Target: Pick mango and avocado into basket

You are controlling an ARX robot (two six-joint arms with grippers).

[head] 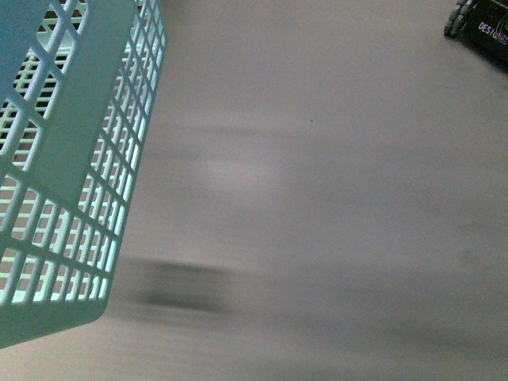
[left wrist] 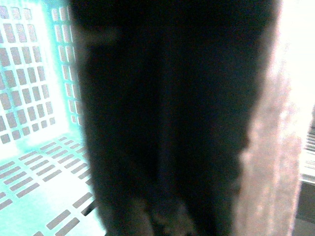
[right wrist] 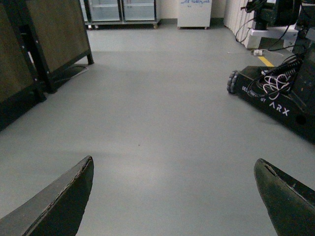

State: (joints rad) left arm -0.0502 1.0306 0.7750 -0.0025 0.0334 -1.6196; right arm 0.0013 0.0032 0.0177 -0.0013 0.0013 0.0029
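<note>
The light teal slotted basket hangs tilted at the left of the front view, above a grey floor. In the left wrist view its slotted wall and bottom glow bright teal, and no fruit shows in the part I see. My left gripper is shut on the basket; its dark blurred fingers fill the middle of that view. My right gripper is open over bare floor, nothing between its fingertips. The mango and the avocado are out of view.
A black wheeled ARX robot base with cables stands on the floor to one side, its corner also in the front view. Dark cabinets on black frames stand on the other side. Glass-door fridges line the far wall.
</note>
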